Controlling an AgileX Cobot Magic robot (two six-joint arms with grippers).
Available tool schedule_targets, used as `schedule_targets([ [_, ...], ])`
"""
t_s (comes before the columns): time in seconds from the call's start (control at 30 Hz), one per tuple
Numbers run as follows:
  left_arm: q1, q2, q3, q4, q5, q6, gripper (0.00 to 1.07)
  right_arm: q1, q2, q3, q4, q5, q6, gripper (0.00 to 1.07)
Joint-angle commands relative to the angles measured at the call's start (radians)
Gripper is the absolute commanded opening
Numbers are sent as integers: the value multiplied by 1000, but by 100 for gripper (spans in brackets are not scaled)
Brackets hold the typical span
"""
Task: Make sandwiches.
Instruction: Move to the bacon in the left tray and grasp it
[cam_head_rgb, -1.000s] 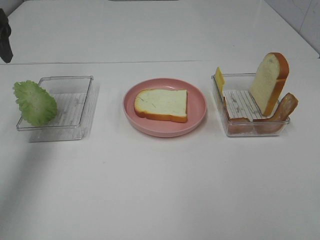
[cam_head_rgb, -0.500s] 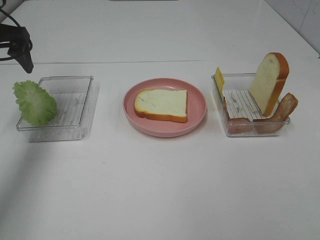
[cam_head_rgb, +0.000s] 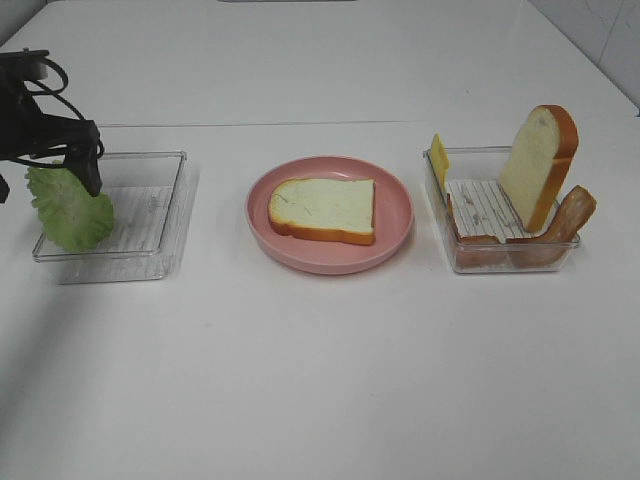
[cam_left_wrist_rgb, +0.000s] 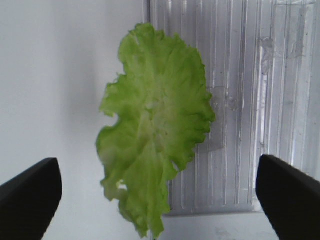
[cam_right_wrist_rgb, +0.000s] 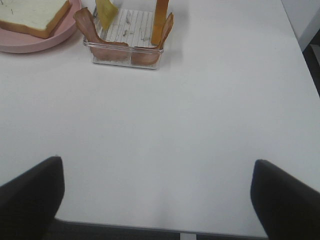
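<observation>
**A:** Left claw (cam_left_wrist_rgb: 160, 202), state?

**B:** Wide open. It hangs over the lettuce leaf (cam_head_rgb: 70, 208), with one finger on each side and well clear of the leaf. No contact visible.

**A:** Leaf position?

**B:** At the far left of the table (cam_head_rgb: 320, 380). It lies across the left rim of the clear left tray (cam_head_rgb: 150, 215), part inside and part over the edge.

**A:** Other sandwich parts?

**B:** One bread slice (cam_head_rgb: 322, 208) lies flat on the pink plate (cam_head_rgb: 395, 225) at centre. The rest are in the clear right tray (cam_head_rgb: 500, 262). The second bread slice (cam_head_rgb: 538, 160) stands upright and tilted. The cheese slice (cam_head_rgb: 439, 158) stands at the tray's far-left corner. A bacon strip (cam_head_rgb: 570, 215) leans over the right side. Nothing is stacked on the plate's slice.

**A:** Right claw (cam_right_wrist_rgb: 159, 197)?

**B:** Also wide open and holding nothing. It is over bare table, nearer than the right tray.
</observation>
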Motion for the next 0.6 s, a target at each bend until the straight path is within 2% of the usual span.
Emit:
schedule_targets([
  [0.03,1,13,5,-12,-12,2,100,-3,-33,1,3,-4,-6,99],
  [0.37,1,18,5,-14,-23,-1,96,-3,-33,1,3,-4,-6,99],
  [0.47,1,18,5,-16,-23,-14,90,-3,-33,1,3,-4,-6,99],
  [0.53,1,18,5,-16,-24,-28,81,-3,-33,1,3,-4,-6,99],
  [0.57,1,18,5,-16,-24,-28,81,-3,-33,1,3,-4,-6,99],
  [0.6,1,18,5,-16,-24,-33,72,-3,-33,1,3,-4,-6,99],
])
